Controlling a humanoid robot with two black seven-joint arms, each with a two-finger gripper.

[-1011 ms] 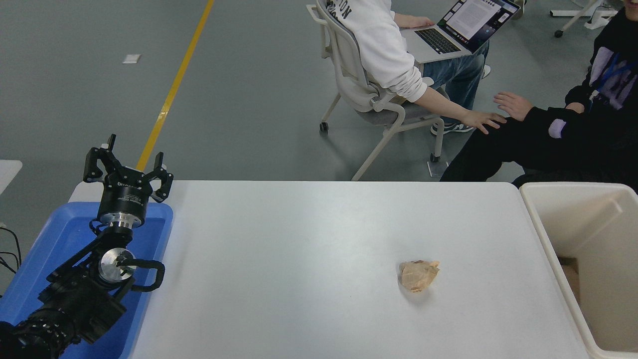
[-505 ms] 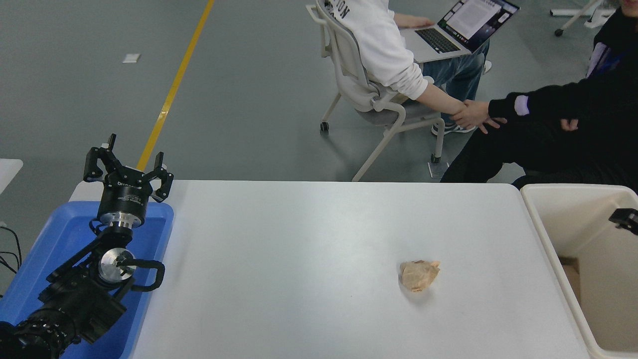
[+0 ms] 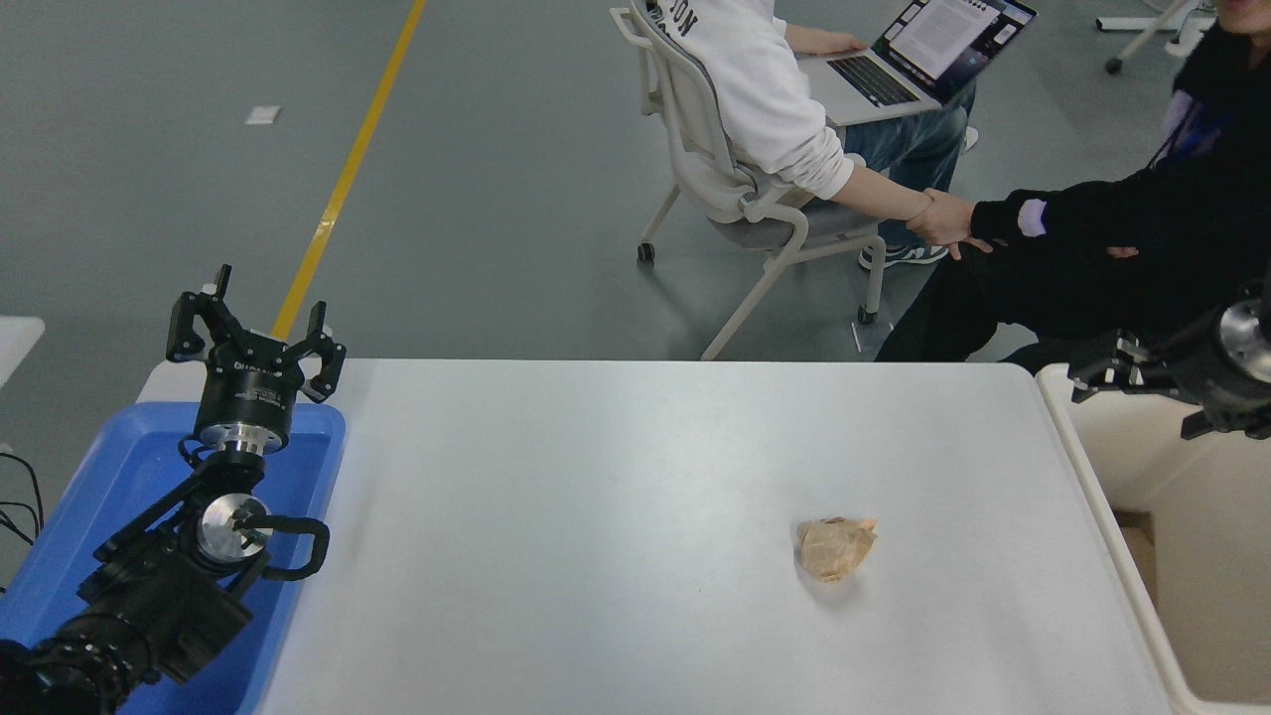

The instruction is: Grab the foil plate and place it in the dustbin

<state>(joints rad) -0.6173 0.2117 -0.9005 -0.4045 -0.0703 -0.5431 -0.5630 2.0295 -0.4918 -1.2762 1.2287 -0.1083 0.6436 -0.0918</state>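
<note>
Dustbin (image 3: 1102,467): cream, deep-walled, right gripper (image 3: 1102,372) above its rim.

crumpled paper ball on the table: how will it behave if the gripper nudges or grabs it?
The crumpled tan paper ball looks light, so a nudge would probably send it skidding across the smooth white table. Its creased, uneven shape should tumble rather than roll. It would likely crush under a grip.

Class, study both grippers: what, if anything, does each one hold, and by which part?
Nothing is held. The left gripper is open and empty above the blue tray; the right gripper, over the dustbin, shows nothing in it.
</note>
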